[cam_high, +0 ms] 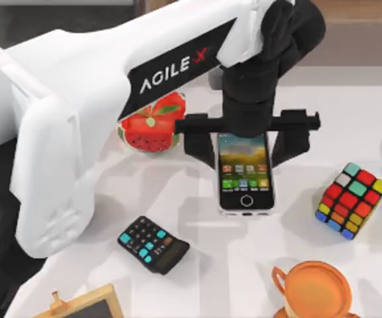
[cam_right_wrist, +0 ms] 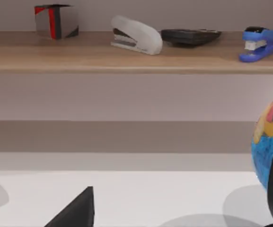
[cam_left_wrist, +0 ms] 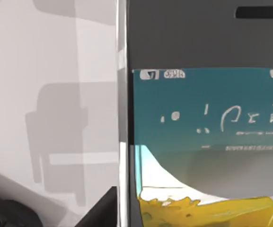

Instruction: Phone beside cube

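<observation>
Phone [cam_high: 245, 173]: held up off table [cam_high: 197, 271], centre, screen up.
Cube [cam_high: 351, 199]: at phone's 3 o'clock, well apart.
Left gripper [cam_high: 245, 144]: at phone's 12 o'clock end, fingers closed on its side edges, holding it.
Calculator [cam_high: 153, 244]: phone's 7 o'clock.

The phone [cam_left_wrist: 207, 118] is held between the left gripper's fingers, above the table [cam_left_wrist: 51, 94].

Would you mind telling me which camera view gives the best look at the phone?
The top view: the phone is held up over mid-table, its lower part with app icons and home button visible, while the left gripper grips its upper end. The left wrist view shows a close-up of one edge and part of the screen. The right wrist view faces a shelf.
</observation>
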Robot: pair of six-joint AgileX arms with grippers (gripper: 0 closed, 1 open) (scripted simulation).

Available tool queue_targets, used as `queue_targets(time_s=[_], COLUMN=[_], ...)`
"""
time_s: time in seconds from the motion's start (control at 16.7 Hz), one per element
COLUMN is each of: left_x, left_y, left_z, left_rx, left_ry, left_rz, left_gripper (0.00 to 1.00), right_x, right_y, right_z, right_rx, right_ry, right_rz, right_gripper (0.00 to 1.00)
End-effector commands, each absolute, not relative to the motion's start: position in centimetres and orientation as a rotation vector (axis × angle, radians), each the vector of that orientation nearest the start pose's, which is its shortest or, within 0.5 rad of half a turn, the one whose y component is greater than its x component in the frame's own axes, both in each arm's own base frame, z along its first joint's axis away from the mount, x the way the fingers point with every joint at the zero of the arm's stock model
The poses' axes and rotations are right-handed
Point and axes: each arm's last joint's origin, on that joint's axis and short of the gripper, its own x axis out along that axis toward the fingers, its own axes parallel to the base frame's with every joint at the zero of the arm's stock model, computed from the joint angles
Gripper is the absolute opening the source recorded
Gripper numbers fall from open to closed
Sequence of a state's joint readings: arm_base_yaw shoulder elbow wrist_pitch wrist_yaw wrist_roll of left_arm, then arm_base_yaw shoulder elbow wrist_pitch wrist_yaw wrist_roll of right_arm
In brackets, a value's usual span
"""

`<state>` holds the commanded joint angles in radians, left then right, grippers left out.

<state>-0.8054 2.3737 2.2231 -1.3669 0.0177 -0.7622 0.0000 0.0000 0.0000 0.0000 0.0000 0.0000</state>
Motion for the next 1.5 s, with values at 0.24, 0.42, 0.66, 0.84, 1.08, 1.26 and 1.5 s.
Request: queue_targets(time_s=[0.24, 0.42, 0.66, 0.84, 1.08, 1.26, 1.5], left_x=[31.8, 31.8, 31.9, 31.9, 31.8, 31.6, 31.6], left_y=[-35.9, -36.0, -35.8, -35.9, -36.0, -36.1, -36.1], left_z=[19.2, 19.1, 19.2, 19.0, 18.3, 17.5, 16.4], left_rx=[0.015, 0.015, 0.011, 0.002, -0.014, -0.025, -0.031], left_ry=[1.533, 1.533, 1.533, 1.532, 1.543, 1.559, 1.561], left_rz=[-0.017, -0.016, -0.017, -0.022, -0.037, -0.049, -0.057], left_gripper=[0.00, 0.00, 0.00, 0.00, 0.00, 0.00, 0.00], right_x=[10.6, 10.6, 10.6, 10.6, 10.6, 10.6, 10.6], right_y=[-0.1, -0.1, -0.1, -0.1, -0.1, -0.1, -0.1], right_z=[16.0, 16.0, 16.0, 16.0, 16.0, 16.0, 16.0], right_rx=[0.000, 0.000, 0.000, 0.000, 0.000, 0.000, 0.000], right_ry=[0.000, 0.000, 0.000, 0.000, 0.000, 0.000, 0.000], right_rz=[0.000, 0.000, 0.000, 0.000, 0.000, 0.000, 0.000], right_gripper=[1.00, 1.00, 1.00, 1.00, 1.00, 1.00, 1.00])
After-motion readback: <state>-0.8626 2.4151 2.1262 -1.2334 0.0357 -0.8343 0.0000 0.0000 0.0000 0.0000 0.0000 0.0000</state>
